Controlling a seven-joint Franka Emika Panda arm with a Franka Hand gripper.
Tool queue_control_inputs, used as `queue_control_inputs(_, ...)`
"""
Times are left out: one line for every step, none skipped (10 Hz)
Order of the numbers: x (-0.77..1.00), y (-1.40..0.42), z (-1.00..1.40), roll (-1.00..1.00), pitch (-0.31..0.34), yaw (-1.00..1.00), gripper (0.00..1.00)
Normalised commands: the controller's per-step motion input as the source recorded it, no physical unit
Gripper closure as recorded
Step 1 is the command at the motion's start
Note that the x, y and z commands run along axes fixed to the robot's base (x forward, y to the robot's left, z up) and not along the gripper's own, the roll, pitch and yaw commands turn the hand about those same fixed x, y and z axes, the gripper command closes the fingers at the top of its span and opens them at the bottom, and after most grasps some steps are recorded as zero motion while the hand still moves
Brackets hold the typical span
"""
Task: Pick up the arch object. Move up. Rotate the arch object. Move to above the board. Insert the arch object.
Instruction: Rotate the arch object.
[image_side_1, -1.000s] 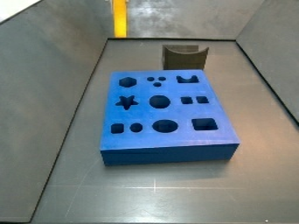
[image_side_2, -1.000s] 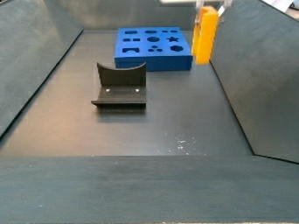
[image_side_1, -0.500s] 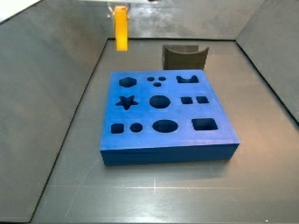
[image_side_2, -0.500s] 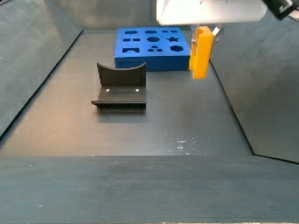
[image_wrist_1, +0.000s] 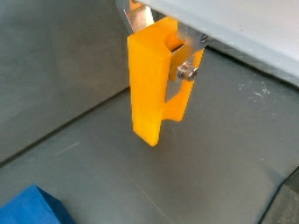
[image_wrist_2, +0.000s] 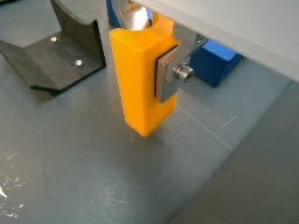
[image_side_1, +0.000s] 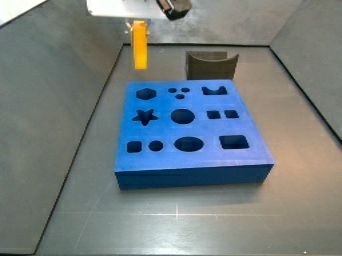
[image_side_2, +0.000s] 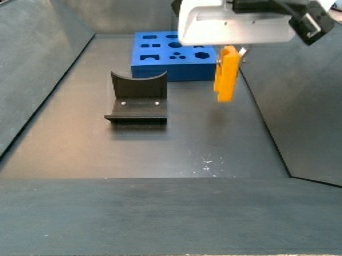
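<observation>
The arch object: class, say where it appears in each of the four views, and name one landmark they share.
Wrist view: arch object hangs mid-frame, clamped by the gripper.
Wrist view: centre, fixture behind.
Side view: upper left, beyond the board.
Side view: upper right, beside the board's near corner.
Shared landmark: the blue board, a corner in both wrist views.

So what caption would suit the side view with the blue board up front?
Gripper holds yellow arch object aloft beyond the board.

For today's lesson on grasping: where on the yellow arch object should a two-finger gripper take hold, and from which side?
At its upper end, from above: the arch object hangs upright and chunky, and the gripper is shut on its flat faces there, leaving the lower end free to enter the board.
</observation>
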Motion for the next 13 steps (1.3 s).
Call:
queue_control_inputs(0.03,-0.01,-0.43,-0.11,-0.061,0.02,1.00)
queue_control_inputs(0.03,-0.01,-0.37,-0.12,-0.060,0.02,1.00)
queue_control_inputs(0.03,-0.01,-0.26,-0.12,-0.057,0.03,1.00)
queue_control_inputs(0.03,-0.01,-0.18,-0.13,-0.055,0.03,1.00)
queue_control_inputs(0.00,0.00,0.00,0.00,0.000,0.00,0.00)
queue_control_inputs(0.00,0.00,1.00,0.00,0.000,0.00,0.00)
queue_control_inputs(-0.01,0.00,1.00,0.00,0.008,0.00,0.00)
queue_control_inputs(-0.02,0.00,1.00,0.00,0.019,0.00,0.00)
queue_control_inputs(-0.02,0.01,1.00,0.01,0.025,-0.01,0.00)
queue_control_inputs(-0.02,0.01,0.98,0.02,0.028,-0.01,0.00)
queue_control_inputs(-0.02,0.01,0.76,0.03,0.027,-0.01,0.00)
queue_control_inputs(-0.02,0.01,0.68,0.04,0.027,-0.01,0.00)
queue_control_inputs(-0.02,0.01,0.49,0.05,0.031,-0.01,0.00)
